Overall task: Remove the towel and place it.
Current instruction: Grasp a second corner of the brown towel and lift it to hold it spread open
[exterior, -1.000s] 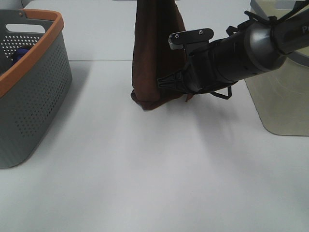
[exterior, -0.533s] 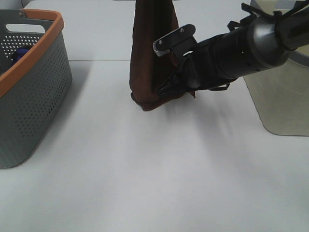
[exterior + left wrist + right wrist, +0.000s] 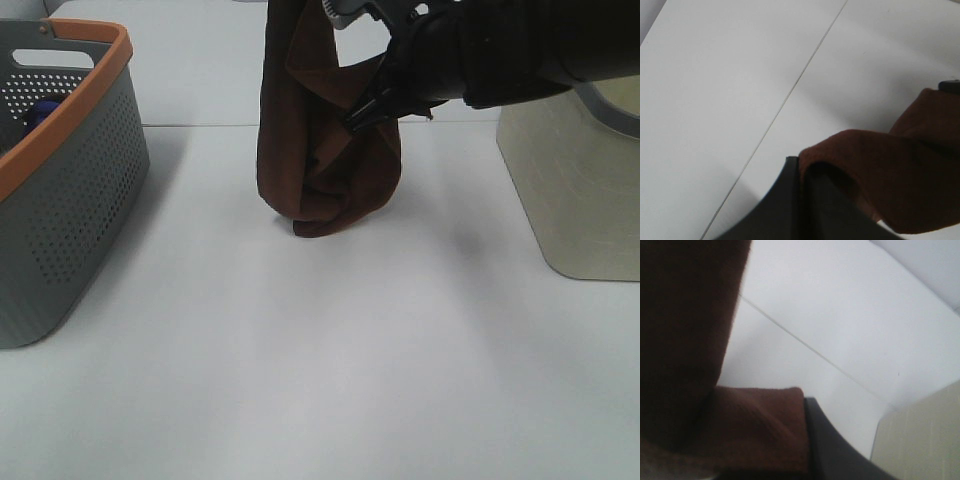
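The dark brown towel (image 3: 325, 150) hangs in a loose fold over the middle of the white table, its lowest part touching the surface. Its top runs out of the exterior view's upper edge. My right gripper (image 3: 362, 112) comes in from the upper right and is shut on the towel's raised right edge. In the right wrist view the towel (image 3: 695, 365) fills the space beside one dark finger (image 3: 835, 455). My left gripper is outside the exterior view. In the left wrist view one dark finger (image 3: 785, 205) presses against a bunched fold of the towel (image 3: 885, 185).
A grey perforated basket with an orange rim (image 3: 70, 110) stands at the left, with a blue object (image 3: 38, 112) inside. A beige basket (image 3: 580, 190) stands at the right and also shows in the right wrist view (image 3: 920, 435). White table lies in front.
My right gripper has risen, lifting the towel's lower edge. The towel has gone from hanging straight to a doubled, sagging fold.
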Motion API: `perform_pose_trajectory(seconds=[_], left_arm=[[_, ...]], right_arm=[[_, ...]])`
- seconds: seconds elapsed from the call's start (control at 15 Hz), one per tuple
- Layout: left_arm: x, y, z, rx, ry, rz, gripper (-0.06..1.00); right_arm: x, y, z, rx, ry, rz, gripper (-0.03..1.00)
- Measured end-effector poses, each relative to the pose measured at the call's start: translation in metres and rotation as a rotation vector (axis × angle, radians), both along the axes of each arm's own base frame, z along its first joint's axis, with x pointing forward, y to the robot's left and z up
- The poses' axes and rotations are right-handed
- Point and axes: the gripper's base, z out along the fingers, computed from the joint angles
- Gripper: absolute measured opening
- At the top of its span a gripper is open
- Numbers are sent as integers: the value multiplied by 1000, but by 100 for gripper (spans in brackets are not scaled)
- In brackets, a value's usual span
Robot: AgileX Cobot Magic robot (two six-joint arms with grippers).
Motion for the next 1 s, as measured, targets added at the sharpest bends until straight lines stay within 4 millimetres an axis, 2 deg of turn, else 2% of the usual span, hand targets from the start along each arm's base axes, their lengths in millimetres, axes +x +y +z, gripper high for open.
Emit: perform_pose_trajectory(seconds=[0.2,0.27,0.4,0.73,0.87,1.0], left_arm=[[-4,4,-1,74,29,-33,0],[-6,6,5,83,15,-49,0],[-13,10,20,63,-7,-54,0],[-32,17,45,-13,-3,-84,0],[-34,20,34,20,44,-82,0],[-35,28,21,52,99,-69,0]], right_arm=[[-29,-10,8,39,26,138,2],[-47,-18,16,51,21,197,2],[-59,-26,28,33,-8,237,2],[-79,-28,55,-12,-87,418,2],[-82,-28,60,-51,-106,469,2],[-85,-24,55,-105,-101,562,2]])
